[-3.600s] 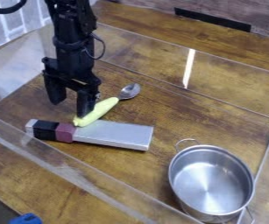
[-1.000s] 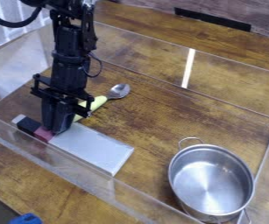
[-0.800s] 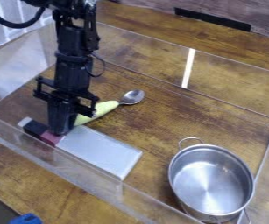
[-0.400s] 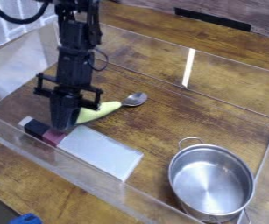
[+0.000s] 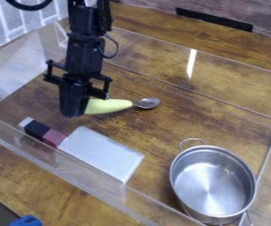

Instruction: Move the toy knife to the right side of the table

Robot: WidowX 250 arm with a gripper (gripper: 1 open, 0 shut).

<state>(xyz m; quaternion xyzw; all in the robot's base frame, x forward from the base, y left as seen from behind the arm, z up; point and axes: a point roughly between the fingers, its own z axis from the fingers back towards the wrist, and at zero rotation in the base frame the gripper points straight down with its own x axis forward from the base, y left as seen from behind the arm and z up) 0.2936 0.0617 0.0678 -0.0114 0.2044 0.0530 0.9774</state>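
Jutting rightward, the spoon is pinched in the claw (image 5: pixel 74 112).

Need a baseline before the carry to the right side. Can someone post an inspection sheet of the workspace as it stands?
Surface: dark wood-grain table, ringed by low clear acrylic walls; no spills seen.
Job's things: toy knife left of centre, handle end clear of the gripper, silver tip pointing right.
Clutter: spoon behind the knife and apart from it; steel pot at front right.
Grippers: gripper shut on the spoon, pointing steeply down.
Cables: dark cable near the arm's top, off the table.
Surroundings: black strip beyond the back wall; blue object outside the front-left corner.
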